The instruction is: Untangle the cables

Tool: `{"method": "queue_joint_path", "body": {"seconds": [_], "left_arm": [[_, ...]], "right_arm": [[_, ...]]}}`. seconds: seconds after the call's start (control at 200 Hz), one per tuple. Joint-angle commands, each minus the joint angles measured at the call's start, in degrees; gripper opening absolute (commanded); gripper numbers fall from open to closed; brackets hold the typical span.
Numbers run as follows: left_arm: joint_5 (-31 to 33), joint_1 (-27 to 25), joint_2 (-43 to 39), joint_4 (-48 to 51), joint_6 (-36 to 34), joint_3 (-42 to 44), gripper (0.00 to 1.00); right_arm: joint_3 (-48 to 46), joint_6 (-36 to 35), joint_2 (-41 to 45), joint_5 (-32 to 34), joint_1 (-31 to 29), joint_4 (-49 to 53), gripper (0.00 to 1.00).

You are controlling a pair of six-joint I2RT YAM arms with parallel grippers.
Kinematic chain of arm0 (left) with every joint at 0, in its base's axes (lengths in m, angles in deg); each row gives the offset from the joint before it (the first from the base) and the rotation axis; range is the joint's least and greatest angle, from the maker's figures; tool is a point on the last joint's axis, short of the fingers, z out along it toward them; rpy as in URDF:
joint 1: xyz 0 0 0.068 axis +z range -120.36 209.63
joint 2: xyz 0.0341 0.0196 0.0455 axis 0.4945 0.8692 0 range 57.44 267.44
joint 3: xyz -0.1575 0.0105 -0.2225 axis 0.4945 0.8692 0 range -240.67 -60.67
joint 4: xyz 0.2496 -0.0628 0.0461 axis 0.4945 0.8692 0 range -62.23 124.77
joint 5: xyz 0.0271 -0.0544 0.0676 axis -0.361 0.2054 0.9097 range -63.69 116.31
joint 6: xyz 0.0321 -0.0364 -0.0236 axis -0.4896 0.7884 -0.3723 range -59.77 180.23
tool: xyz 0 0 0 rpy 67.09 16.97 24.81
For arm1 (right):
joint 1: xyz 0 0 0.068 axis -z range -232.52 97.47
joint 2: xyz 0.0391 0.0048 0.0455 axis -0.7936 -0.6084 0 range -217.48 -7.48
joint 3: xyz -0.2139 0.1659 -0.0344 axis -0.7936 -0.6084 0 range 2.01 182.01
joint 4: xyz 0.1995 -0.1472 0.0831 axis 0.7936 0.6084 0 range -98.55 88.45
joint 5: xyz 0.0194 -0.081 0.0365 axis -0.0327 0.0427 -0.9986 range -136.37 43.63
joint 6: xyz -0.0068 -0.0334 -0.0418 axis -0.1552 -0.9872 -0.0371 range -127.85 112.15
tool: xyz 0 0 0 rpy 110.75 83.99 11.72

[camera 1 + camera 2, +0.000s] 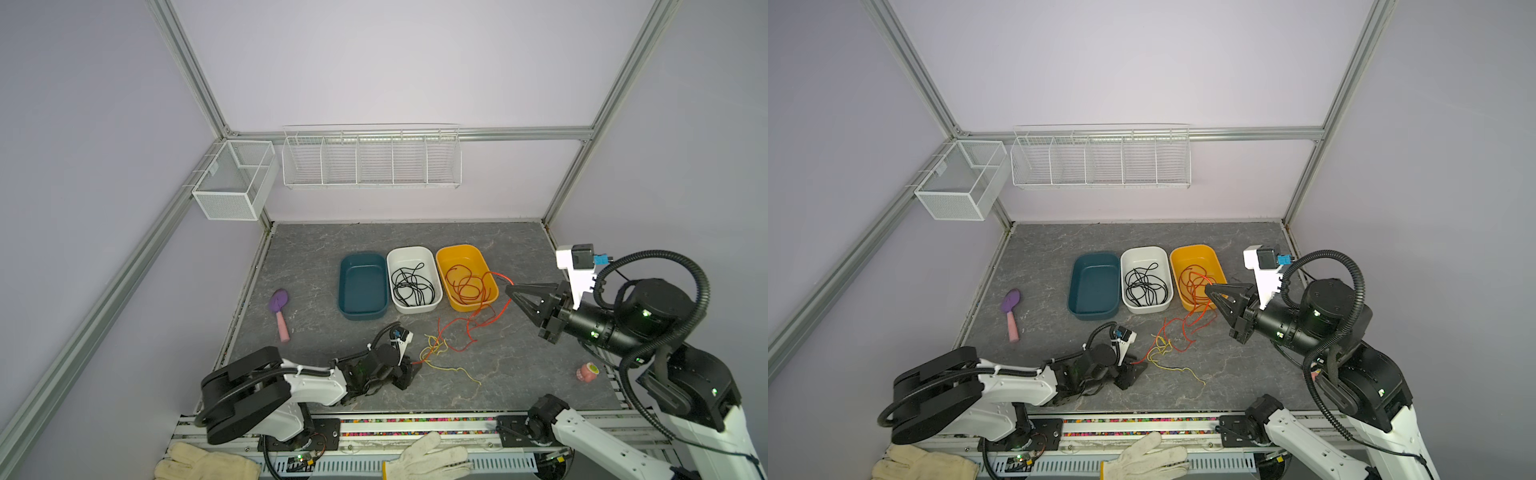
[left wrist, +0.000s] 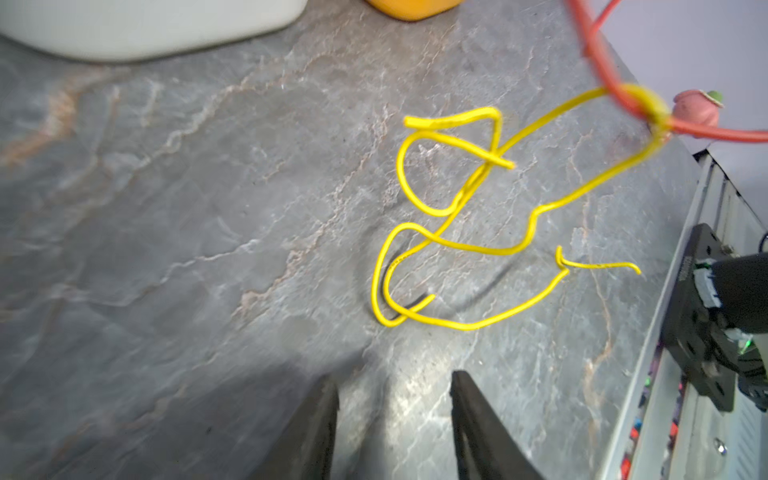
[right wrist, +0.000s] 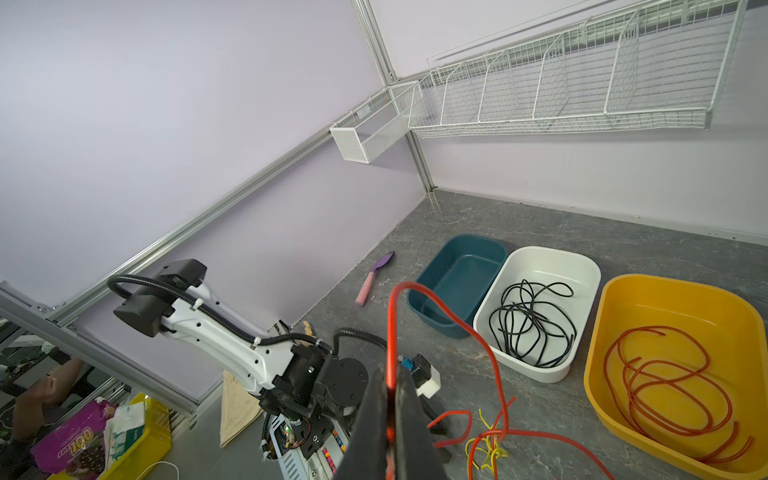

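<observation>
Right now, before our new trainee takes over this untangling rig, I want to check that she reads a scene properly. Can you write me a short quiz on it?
1. True or false: the blue tub has a cable in it.
2. Which cable is the right gripper shut on? A black, B red, C yellow.
3. What lies in the white tub?

Key
1. False: it is empty.
2. B: the red cable is pinched in it.
3. A black cable, loosely coiled.
</observation>
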Motion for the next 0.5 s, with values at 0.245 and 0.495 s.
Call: {"method": "queue_joint_path", "body": {"seconds": [0.245, 0.495], "left_arm": [[3.62, -0.3, -32.91, 17.14, -5.69, 0.96, 0.69], [-1.51, -0.28, -38.17, 13.17, -3.45, 2.1, 0.72]], "right_arm": [[-3.52, 0.22, -0.47, -1.28, -0.34, -4.04, 0.06], [-4.48, 1.1, -1.87, -0.98, -0.35, -5.26, 0.06]]}}
